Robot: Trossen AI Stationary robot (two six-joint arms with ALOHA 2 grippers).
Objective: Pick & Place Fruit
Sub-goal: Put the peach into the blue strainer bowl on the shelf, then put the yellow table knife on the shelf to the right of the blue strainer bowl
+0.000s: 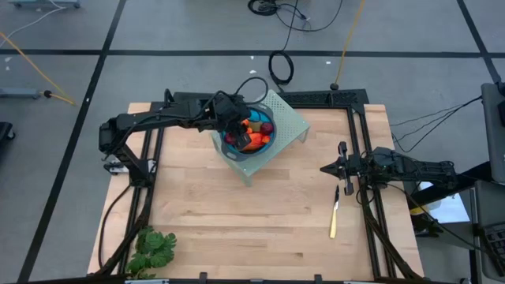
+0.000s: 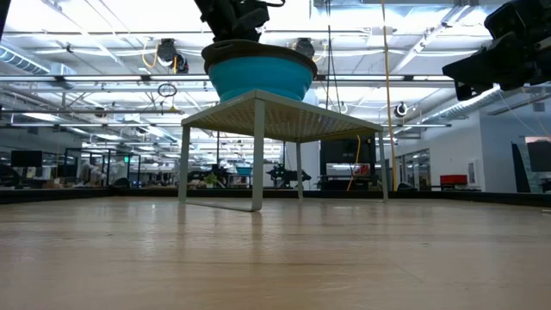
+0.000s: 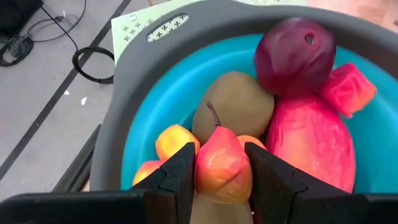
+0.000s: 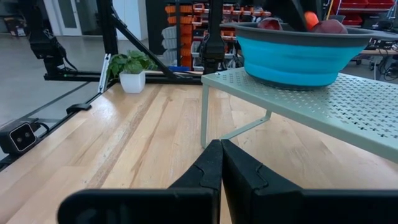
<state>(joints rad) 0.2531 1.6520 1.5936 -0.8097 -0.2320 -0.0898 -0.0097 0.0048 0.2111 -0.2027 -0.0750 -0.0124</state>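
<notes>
Left tool over blue bowl, pinching small red-orange fruit. More fruit in bowl right under it. Right tool squeezed tight, holding nothing, well above counter, far from bowl.

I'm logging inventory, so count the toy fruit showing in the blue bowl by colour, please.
Dark red balls: 2
Brown-green oval: 1
Pink-red pieces: 2
Small orange-yellow pieces: 3, partly hidden
Orange-red pear, gripped by the left end effector over the bowl: 1
Total: 9 showing
</notes>
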